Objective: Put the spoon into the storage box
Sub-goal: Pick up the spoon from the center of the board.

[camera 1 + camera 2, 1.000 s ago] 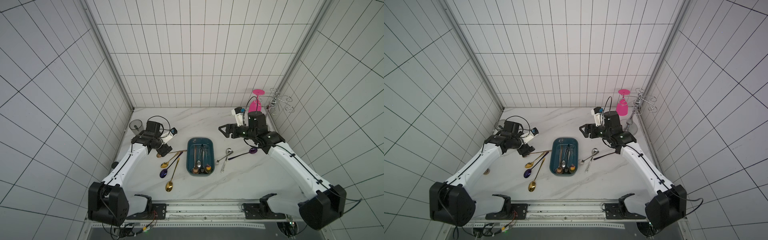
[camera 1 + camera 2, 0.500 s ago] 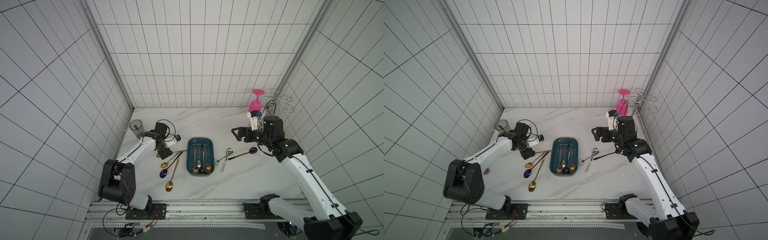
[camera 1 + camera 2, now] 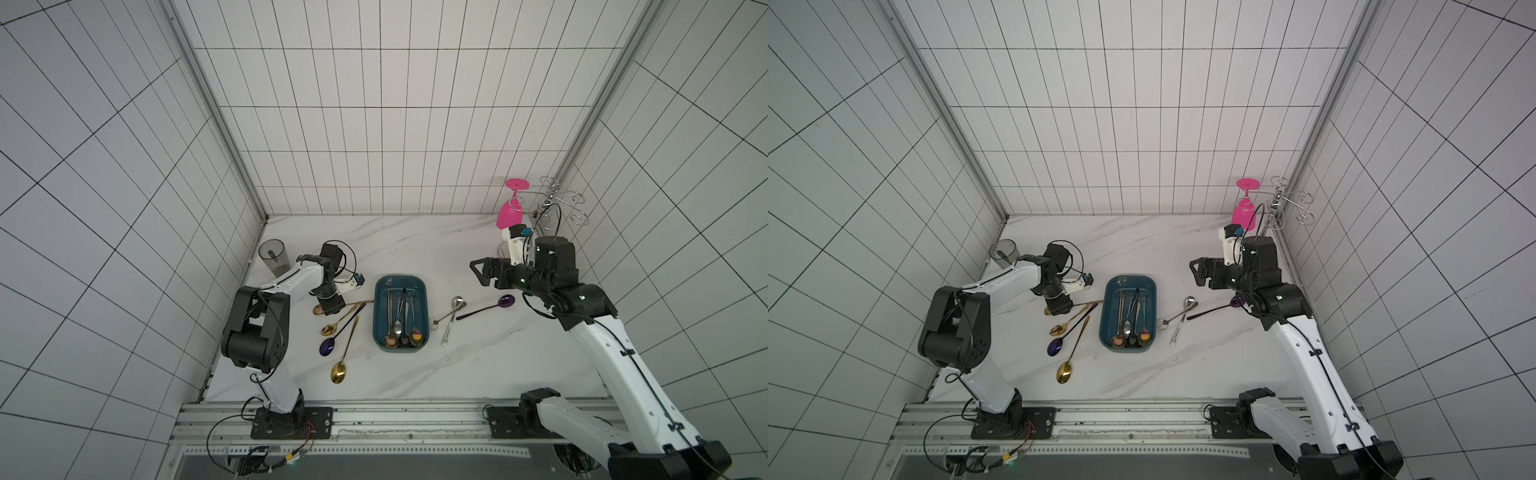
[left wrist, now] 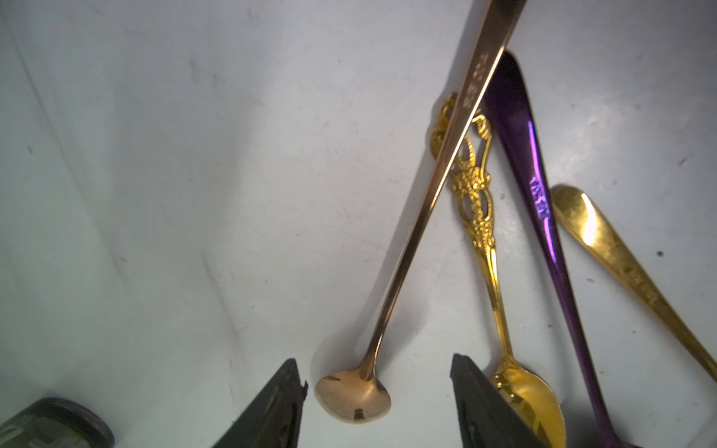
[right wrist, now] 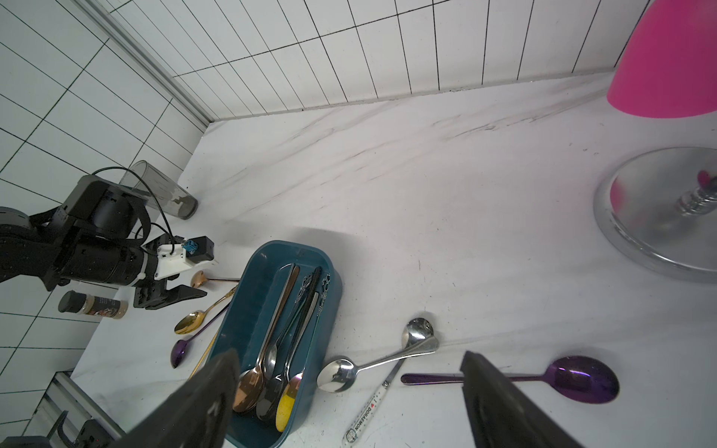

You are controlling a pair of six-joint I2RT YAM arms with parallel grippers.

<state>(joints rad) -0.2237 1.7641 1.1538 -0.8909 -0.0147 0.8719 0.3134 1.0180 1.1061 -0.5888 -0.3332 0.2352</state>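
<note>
Left gripper (image 4: 376, 362) low over counter, left of box (image 3: 381, 299). Jaws apart, straddling bowl of copper spoon (image 4: 425, 221), gap on each side. Copper spoon lies on counter, outside box, handle crossing over gold spoon (image 4: 471, 186). Box mid-counter, several spoons inside. Right gripper (image 3: 477, 272) raised near right edge, jaws wide apart, holding nothing. Cup (image 3: 274, 257) at back left corner.

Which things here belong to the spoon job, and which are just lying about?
Job: storage box; rose-gold spoon between the open jaws of the left gripper; long gold spoon, large purple spoon, silver spoon, all outside the box.
Lying about: grey cup; pink glass; wire rack; spice jar.
</note>
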